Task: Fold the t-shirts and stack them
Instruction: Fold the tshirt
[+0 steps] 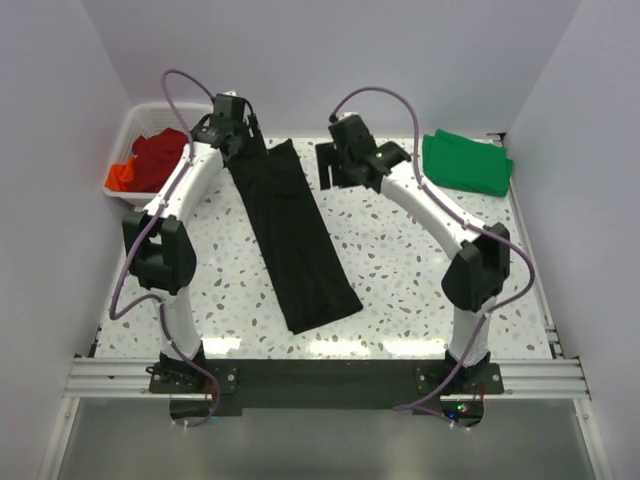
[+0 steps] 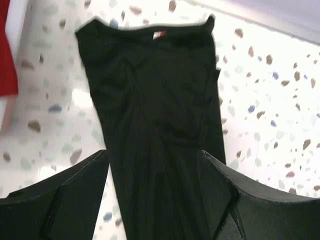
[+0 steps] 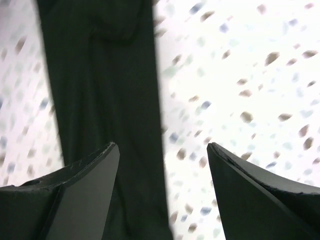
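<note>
The black t-shirt [image 1: 298, 238] lies on the table as a long narrow strip, running from the far middle toward the near edge. My left gripper [image 1: 240, 140] is open and empty above the strip's far end. In the left wrist view the shirt [image 2: 160, 125] lies between and below the open fingers [image 2: 235, 200], with a small tag [image 2: 159, 34] at its far hem. My right gripper [image 1: 332, 170] is open and empty just right of the strip. In the right wrist view it [image 3: 162, 147] hangs over the shirt's right edge [image 3: 100, 100]. A folded green t-shirt [image 1: 466, 162] lies at the back right.
A white slatted basket [image 1: 135, 120] stands at the back left, holding the dark red shirt [image 1: 160, 155] and the orange shirt [image 1: 120, 178]. White walls close in the left, back and right sides. The table is speckled terrazzo [image 1: 400, 270].
</note>
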Motion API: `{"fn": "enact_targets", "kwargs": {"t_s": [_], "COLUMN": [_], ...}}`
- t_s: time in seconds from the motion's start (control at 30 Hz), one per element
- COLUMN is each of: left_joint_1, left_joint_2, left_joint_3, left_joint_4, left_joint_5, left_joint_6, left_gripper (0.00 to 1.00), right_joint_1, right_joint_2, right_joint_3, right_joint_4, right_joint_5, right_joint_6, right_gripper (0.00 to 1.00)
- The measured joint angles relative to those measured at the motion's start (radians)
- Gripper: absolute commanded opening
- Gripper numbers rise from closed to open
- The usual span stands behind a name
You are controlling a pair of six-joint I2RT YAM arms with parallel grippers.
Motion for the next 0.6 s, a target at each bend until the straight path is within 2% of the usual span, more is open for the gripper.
{"fn": "enact_targets", "kwargs": {"t_s": [0.13,0.23,0.43,0.6], "left_joint_1": [-0.043,-0.089,-0.183,-0.231], "left_joint_2": [-0.099,-0.174,-0.318,-0.411], "left_joint_3": [-0.142,-0.264,-0.469,-0.624], "left_joint_4": [-0.055,-0.079,-0.080,-0.063], "left_joint_5": [-0.043,-0.049,-0.016,0.026], "left_joint_6": [-0.050,-0.092,-0.142,-0.157], "left_gripper": [0.76,0.75,0.75,0.75], "right_joint_1": [-0.134,-0.169,-0.174,-0.165], "right_joint_2": [0.181,0.292,0.389,0.405], "right_joint_3": [0.217,0.328,0.354,0.342], "right_joint_4": [-0.023,-0.032,-0.046,0.002], "right_joint_5": [-0.016,-0.052,-0.121,-0.172], "right_joint_6": [-0.019,-0.036,-0.055,-0.065], "right_gripper": [0.76,0.75,0.75,0.75]}}
